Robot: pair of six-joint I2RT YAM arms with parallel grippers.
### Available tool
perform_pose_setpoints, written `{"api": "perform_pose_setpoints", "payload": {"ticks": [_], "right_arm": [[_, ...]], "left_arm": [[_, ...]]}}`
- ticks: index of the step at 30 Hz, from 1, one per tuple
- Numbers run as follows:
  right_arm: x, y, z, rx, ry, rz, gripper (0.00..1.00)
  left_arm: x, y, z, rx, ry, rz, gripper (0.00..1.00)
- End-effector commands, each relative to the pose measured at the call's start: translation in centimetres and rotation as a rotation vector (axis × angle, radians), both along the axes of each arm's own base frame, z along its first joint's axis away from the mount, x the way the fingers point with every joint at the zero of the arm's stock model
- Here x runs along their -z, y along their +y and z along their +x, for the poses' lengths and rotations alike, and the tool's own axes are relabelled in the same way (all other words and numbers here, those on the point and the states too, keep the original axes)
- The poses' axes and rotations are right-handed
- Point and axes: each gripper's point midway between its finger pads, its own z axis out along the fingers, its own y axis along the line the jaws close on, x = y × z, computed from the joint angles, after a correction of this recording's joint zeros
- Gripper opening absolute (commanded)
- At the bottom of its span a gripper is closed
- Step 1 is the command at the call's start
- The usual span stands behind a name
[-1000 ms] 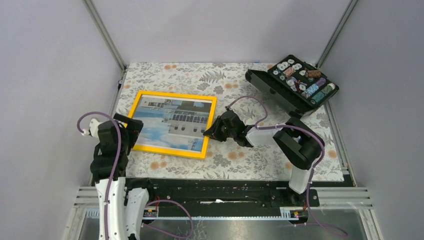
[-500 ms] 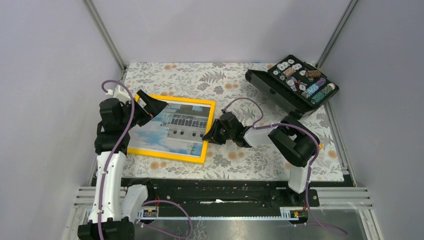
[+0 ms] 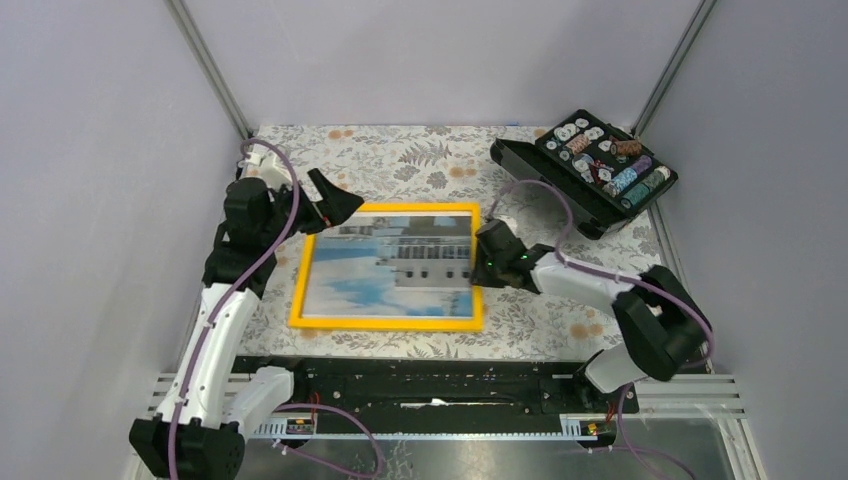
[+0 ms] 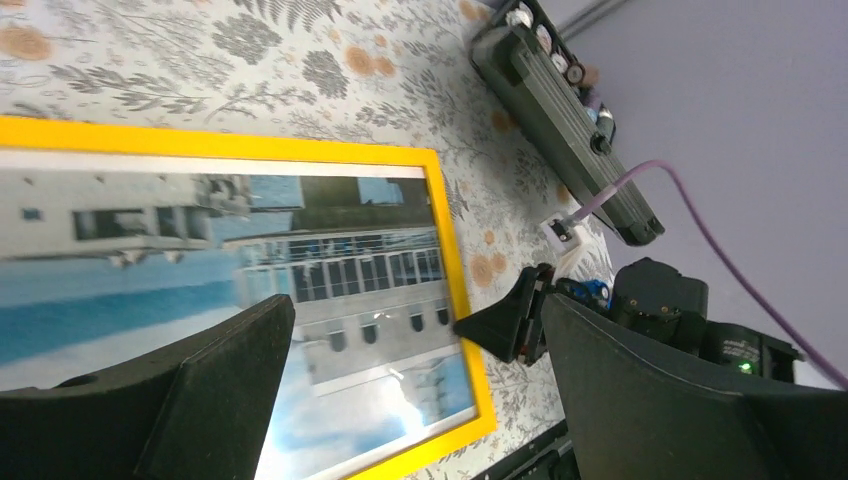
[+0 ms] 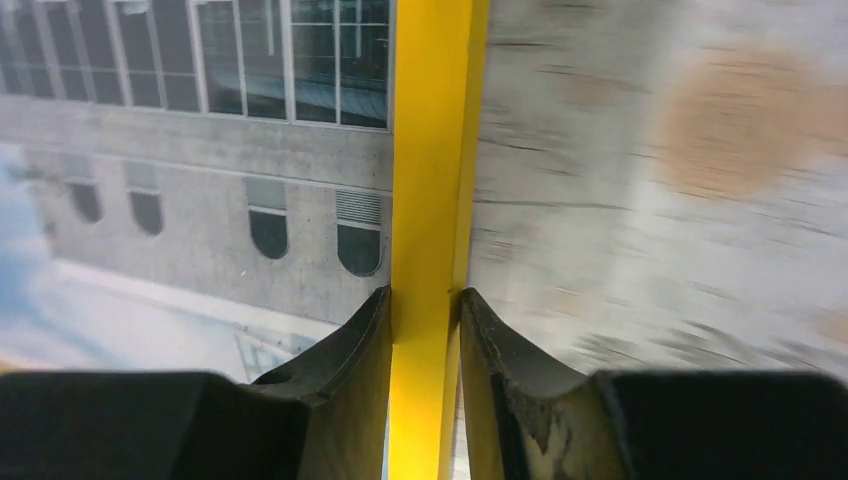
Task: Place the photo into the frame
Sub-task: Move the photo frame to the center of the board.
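The orange-yellow frame [image 3: 385, 322] lies flat on the floral cloth at centre left, and the photo [image 3: 380, 275] of sky and a white building sits inside its border. My right gripper [image 3: 478, 262] is shut on the frame's right bar. In the right wrist view the yellow frame bar [image 5: 428, 150] runs between the two fingers, with the photo [image 5: 200, 180] to its left. My left gripper [image 3: 335, 205] hangs open above the frame's far left corner, holding nothing. The left wrist view looks down on the frame [image 4: 455, 270], the photo [image 4: 200, 260] and the right gripper [image 4: 510, 320].
A black case [image 3: 590, 165] of small round parts stands open at the back right, also seen in the left wrist view as the case [image 4: 560, 110]. Grey walls close in the left, back and right. The arm bases' rail runs along the near edge.
The frame with the photo slid right and turned square to the table, the right gripper moving with it. The left arm rose and swung toward the far side and to the right.
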Motion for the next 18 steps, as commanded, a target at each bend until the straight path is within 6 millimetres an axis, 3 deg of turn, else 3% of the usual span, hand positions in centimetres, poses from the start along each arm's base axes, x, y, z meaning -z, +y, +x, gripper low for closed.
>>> {"api": "perform_pose_setpoints", "payload": {"ticks": [1,2,6,9,17,18], "right_arm": [[-0.4,-10.5,-1.2,0.014,-0.044,-0.373,0.00],[-0.9,-11.4,-1.3,0.032,-0.049,-0.382,0.00],[-2.4,-11.9,-1.5,0.089,-0.063,-0.331,0.00],[-2.5,-14.1,-1.8,0.199,-0.055,-0.395,0.00],[-1.6,-16.4,-2.6,0.462,-0.066,-0.372,0.00],[-1.6,-16.6,-2.4,0.461,-0.073,-0.387,0.08]], "left_arm": [[-3.8,-2.1,1.9,0.038,-0.145,0.015,0.99],[-4.0,-2.9,2.0,0.053,-0.149,0.020,0.99],[-4.5,-6.2,2.1,0.134,-0.172,0.058,0.99],[-4.1,-7.6,2.3,0.182,-0.180,0.093,0.99],[-2.0,-7.2,1.9,0.186,-0.183,0.159,0.99],[-1.9,-7.0,1.9,0.181,-0.188,0.167,0.99]]}}
